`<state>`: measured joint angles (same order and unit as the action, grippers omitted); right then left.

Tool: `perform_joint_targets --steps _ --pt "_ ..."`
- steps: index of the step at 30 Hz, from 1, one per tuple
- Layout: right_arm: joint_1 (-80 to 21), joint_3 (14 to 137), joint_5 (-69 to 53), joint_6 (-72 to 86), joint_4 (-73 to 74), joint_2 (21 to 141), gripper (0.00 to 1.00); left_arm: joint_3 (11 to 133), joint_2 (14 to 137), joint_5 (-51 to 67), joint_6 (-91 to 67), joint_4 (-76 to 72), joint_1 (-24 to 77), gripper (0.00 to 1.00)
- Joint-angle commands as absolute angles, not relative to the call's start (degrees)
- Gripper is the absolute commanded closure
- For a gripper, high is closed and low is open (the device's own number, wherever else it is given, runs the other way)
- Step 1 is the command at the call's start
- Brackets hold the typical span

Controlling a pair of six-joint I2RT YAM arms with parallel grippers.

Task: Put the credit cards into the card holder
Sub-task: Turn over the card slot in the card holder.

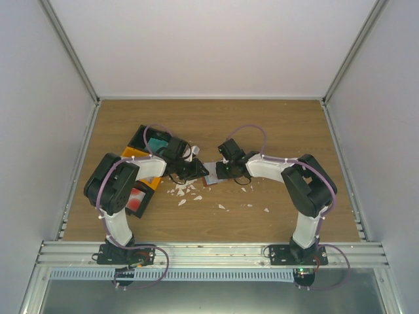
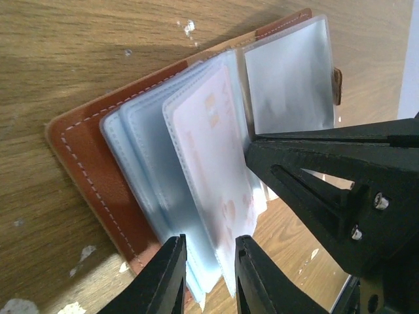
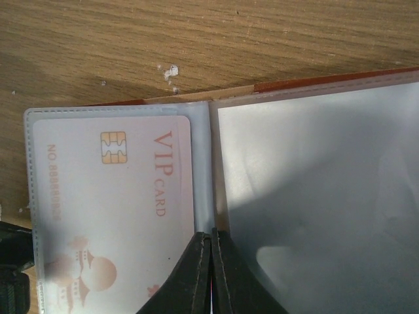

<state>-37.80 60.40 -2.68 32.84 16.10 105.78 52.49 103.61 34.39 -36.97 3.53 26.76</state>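
Card holder [image 2: 85, 170] lies open on table [image 1: 275, 131]. Left gripper [image 2: 209, 247], jaws narrowly apart, straddles its sleeve-page edges, likely fanning them. Right gripper [image 3: 211, 241], closed, apparently pinches spine fold, probably steadying. One credit card [image 3: 118, 196] already sleeved.

Wood-grain brown table [image 1: 275, 131]. Reddish-brown holder [image 2: 85, 163] with 1 line of pale stitching along its edge and frosted, bluish-white sleeves [image 2: 288, 72] inside. Through 1 sleeve shows a pale pink card [image 3: 111, 196] with orange "VIP CARD" lettering, a gold chip and orange drawings. White scraps [image 1: 186, 193] speckle the table's middle. Near the left edge, a black-and-orange tray [image 1: 133, 152] shows a teal card [image 1: 157, 144]; a red card [image 1: 136, 198], marked white, lies nearer the front edge.
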Motion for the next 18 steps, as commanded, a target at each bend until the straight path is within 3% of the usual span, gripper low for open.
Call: perform_joint_targets --steps 1,14,18 --pt "-37.5 58.3 -2.7 33.2 17.5 107.5 0.96 54.3 105.8 37.6 -36.9 0.4 27.5 0.75" --pt "-37.4 58.2 -3.9 32.8 15.6 105.2 0.95 58.1 108.7 41.3 -36.0 0.4 28.2 0.76" --pt "-37.4 58.3 -3.2 32.9 15.6 101.9 0.88 60.3 110.1 38.7 -35.8 3.6 28.2 0.86"
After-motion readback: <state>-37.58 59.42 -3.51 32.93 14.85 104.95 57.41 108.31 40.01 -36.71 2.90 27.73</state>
